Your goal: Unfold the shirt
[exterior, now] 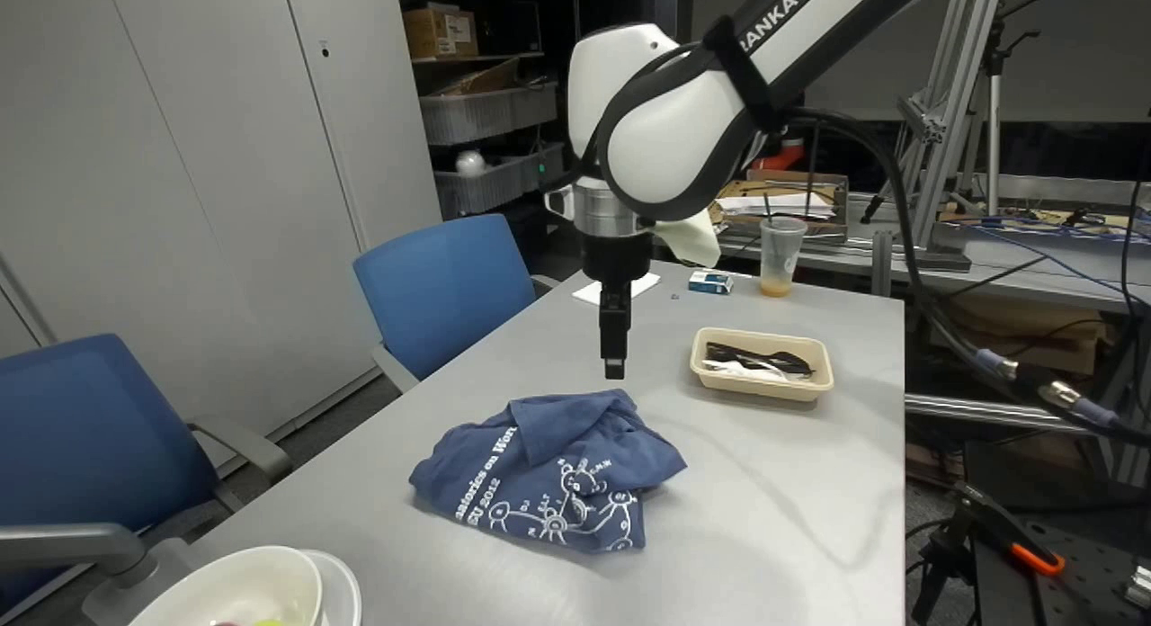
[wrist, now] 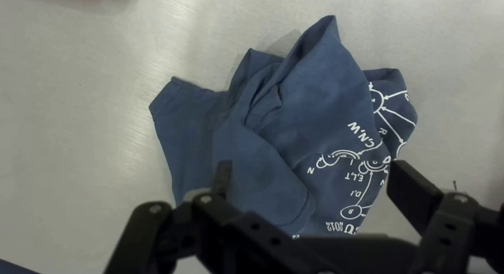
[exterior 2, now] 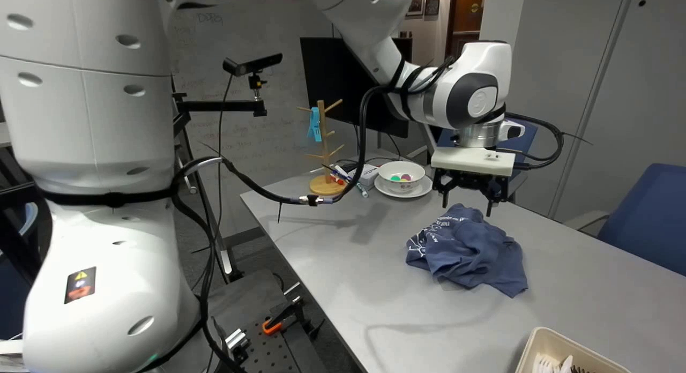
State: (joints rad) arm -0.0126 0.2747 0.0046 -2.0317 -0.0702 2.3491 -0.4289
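The shirt lies crumpled and folded over itself on the grey table, navy blue with white lettering and a diagram. It shows in both exterior views (exterior: 548, 482) (exterior 2: 469, 250) and in the wrist view (wrist: 260, 160). A folded flap covers part of the print. My gripper (exterior: 614, 370) (exterior 2: 467, 209) is above the table over the shirt's far side, pointing down. In the wrist view its two fingers (wrist: 310, 163) stand wide apart with nothing between them. The fingers are apart from the cloth. The layers under the folds are hidden.
A beige tray (exterior: 762, 389) with cutlery stands on the table, also in an exterior view (exterior 2: 529, 347). A white bowl (exterior 2: 402, 186) sits on a plate. A wooden stand (exterior 2: 326, 186), a plastic cup (exterior: 780, 259) and a small box (exterior: 710, 282) are on the table. Blue chairs (exterior: 450, 289) line one edge.
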